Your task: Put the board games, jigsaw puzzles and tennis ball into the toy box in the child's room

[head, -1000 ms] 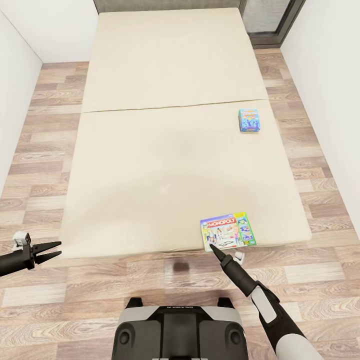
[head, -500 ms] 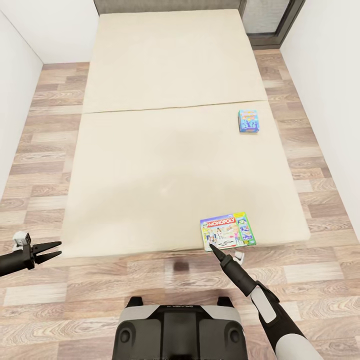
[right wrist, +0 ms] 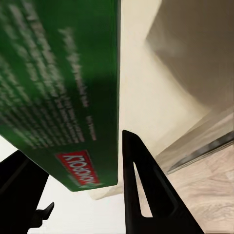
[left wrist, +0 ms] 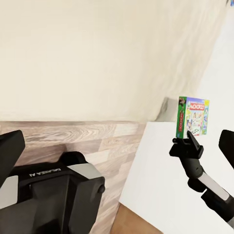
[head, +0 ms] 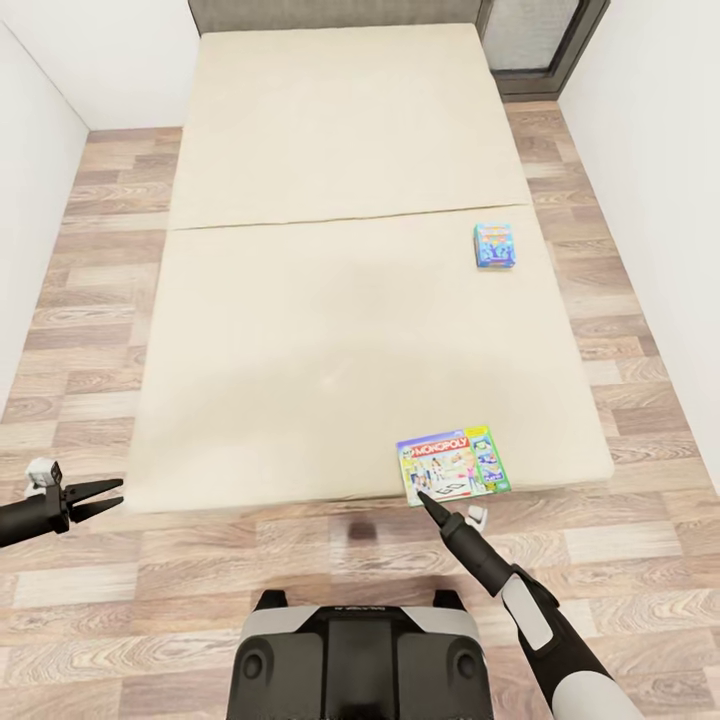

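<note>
— Right tool [head: 422, 497], lower centre-right of the head frame: gripping anything?

— Its tips meet the near edge of the Monopoly board game [head: 455, 465] at the bed's [head: 330, 200] front corner; the wrist view shows the green box edge between spread fingers [right wrist: 141, 187], clamped.

— And the other?

— Left tool [head: 108, 494], lower left over the plank floor [head: 100, 620], jaws parted, empty. A small blue board game [head: 495, 246] lies right of centre on the mattress.

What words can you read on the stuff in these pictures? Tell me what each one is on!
"MONOPOLY": on the red banner of the board game at the bed's near edge, held in the right gripper.
Small blue game box farther up the bed: print too small to read.
Robot base: lettering too blurred to read.
Green box side in the right wrist view: white text blurred.
</note>
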Motion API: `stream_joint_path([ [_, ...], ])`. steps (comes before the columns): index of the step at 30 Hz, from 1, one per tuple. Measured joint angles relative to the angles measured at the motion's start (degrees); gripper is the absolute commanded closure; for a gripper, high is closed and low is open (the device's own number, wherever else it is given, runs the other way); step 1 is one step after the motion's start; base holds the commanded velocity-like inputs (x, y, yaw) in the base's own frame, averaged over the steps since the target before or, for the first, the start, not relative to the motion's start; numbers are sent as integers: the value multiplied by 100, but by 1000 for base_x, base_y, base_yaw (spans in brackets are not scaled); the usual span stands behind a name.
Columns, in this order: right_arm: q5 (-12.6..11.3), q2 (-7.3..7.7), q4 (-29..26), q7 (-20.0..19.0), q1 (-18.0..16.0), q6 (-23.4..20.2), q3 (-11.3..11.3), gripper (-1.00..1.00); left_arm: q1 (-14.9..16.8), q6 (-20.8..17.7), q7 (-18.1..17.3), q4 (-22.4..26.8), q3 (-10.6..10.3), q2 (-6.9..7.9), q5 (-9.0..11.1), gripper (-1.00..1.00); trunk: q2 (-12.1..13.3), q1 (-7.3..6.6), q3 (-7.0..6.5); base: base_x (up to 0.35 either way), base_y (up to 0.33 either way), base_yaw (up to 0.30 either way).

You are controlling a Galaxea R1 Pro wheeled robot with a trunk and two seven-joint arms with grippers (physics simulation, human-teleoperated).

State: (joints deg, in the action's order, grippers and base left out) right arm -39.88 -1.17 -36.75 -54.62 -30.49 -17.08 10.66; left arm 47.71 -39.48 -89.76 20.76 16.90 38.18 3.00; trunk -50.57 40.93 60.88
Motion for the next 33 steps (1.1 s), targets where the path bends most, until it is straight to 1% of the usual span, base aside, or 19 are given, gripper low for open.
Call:
stream_joint_path([
  [4, 55, -36, -2, 30, 2, -48, -4, 100, 0, 1, 0, 11, -7, -1, 0, -100, 161, -88, -72, -33, 0, 0],
  [7, 163, -47, 0, 70, 6, -71, -8, 100, 0, 1, 0, 17, -11, 1, -5, -100, 281, -152, -126, -190, 0, 0],
  [8, 236, -45, 1, 81, 8, -93, -10, 100, 0, 1, 0, 20, -13, 2, -4, -100, 322, -173, -144, -270, 0, 0],
  [9, 298, -50, -2, 88, 7, -144, -12, 100, 0, 1, 0, 22, -14, 3, -3, -100, 362, -195, -162, -282, 0, 0],
  [12, 381, -57, -5, 88, 14, -307, -8, 100, 0, 1, 0, 25, -15, 4, -2, -100, 482, -261, -216, -290, 0, 0],
  [19, 408, -62, -148, 61, 47, -400, 5, 100, 0, 1, 0, 26, -17, 5, 0, -100, 763, -417, -342, -97, 0, 0],
  [28, 416, -50, -224, 42, 57, -413, 19, 100, 0, 1, 0, 26, -17, 5, -2, -100, 1124, -616, -503, -10, 0, 0],
  [33, 414, -20, -234, -64, 41, -420, 10, 100, 0, 1, 0, 26, -17, 5, -2, -100, 1325, -726, -593, -1, 0, 0],
])
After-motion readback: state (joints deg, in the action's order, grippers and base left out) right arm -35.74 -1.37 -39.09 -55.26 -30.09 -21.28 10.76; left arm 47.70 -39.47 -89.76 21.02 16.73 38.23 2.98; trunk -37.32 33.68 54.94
